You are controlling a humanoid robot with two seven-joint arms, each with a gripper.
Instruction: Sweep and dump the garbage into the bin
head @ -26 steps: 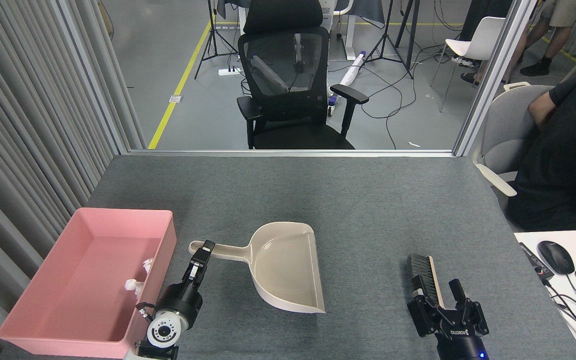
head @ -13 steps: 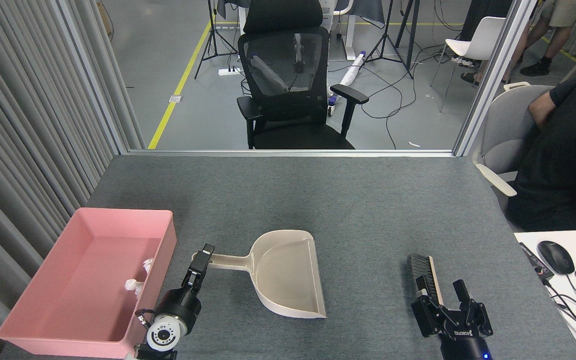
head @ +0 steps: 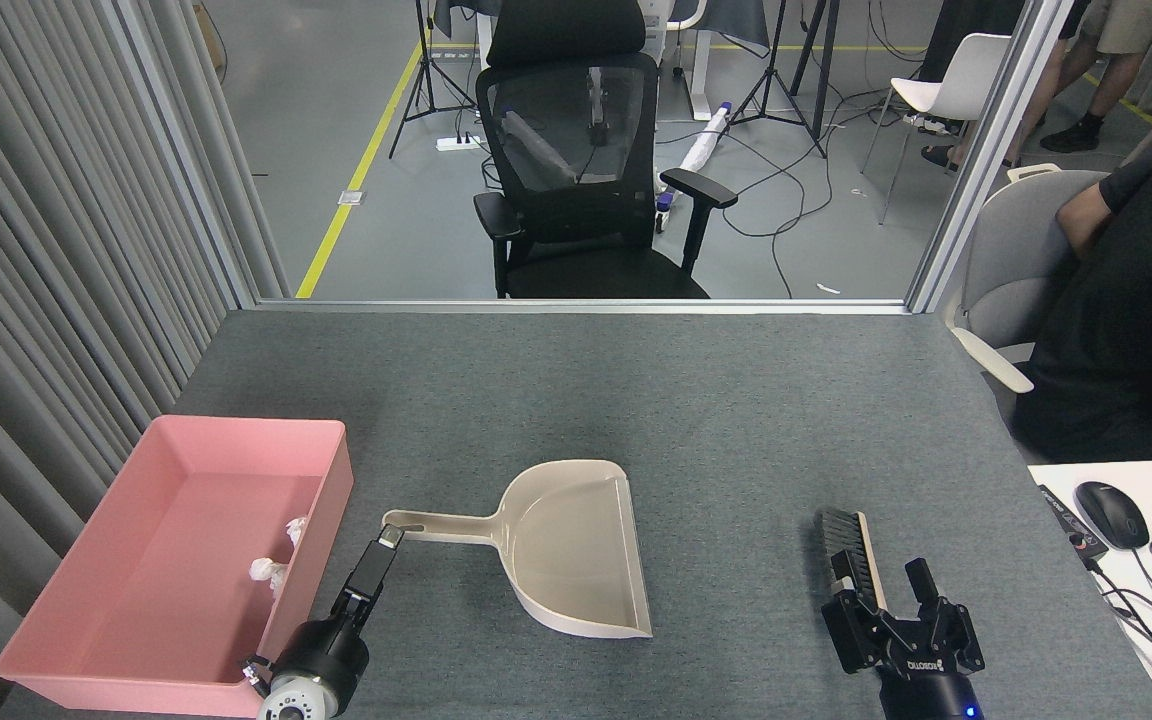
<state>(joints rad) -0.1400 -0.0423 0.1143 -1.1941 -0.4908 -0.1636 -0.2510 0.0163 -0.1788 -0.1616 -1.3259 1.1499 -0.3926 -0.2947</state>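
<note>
Pink bin (head: 86, 640), white garbage (head: 269, 572) — beige dustpan (head: 576, 550), grey table (head: 736, 400), black brush (head: 841, 550)

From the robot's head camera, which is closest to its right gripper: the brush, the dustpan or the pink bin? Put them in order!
Measured from the right gripper:
1. Brush, right at its fingers.
2. Dustpan, middle of the table, to its left.
3. Pink bin, far left edge.

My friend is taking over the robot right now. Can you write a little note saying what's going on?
Left tool: by the dustpan handle's end; can't tell if open or gripping.
Right tool: open, beside the brush, which lies on the table.
Garbage: white tissue wads already in the pink bin.
Dustpan: flat on the table, empty.
Done: sweeping and dumping.
Left: probably just pull both arms clear.
</note>
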